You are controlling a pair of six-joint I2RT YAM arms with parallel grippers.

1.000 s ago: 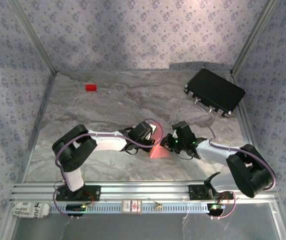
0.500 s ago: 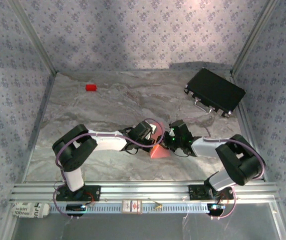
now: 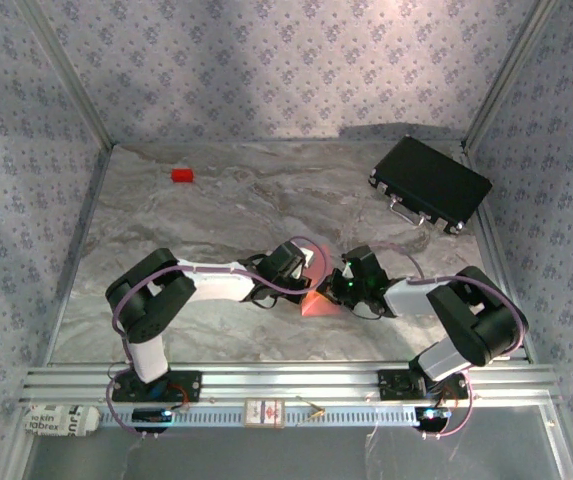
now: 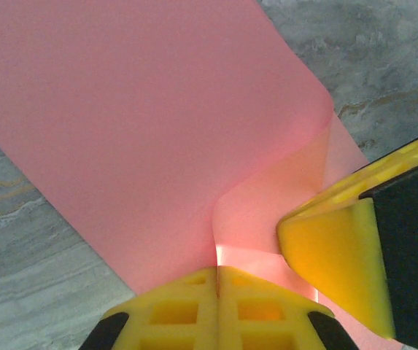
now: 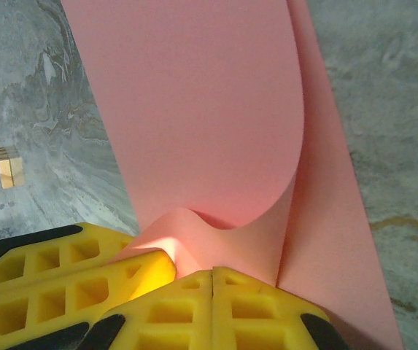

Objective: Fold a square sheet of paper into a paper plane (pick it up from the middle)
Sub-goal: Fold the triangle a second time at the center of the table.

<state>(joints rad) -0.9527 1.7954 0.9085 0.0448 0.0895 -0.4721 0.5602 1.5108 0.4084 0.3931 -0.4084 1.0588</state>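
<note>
Centrally on grey marbled tabletop [image 3: 216, 215], near the front aluminium rail [image 3: 286, 378]: salmon-pink square sheet of paper [image 3: 316, 303], curled, part lifted. Pinched at adjoining spots by left gripper [image 4: 217, 273] and right gripper [image 5: 214, 277], both clamped tight on it. Far back: red block [image 3: 182, 175], black case [image 3: 430, 184]. Walled on three sides by floral-print panels [image 3: 266, 70].

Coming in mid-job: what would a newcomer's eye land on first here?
The salmon-pink sheet of paper at centre, curled into a fold, with the left gripper and right gripper both pinched shut on it. Then the black case at the far right and the small red block far left.
</note>
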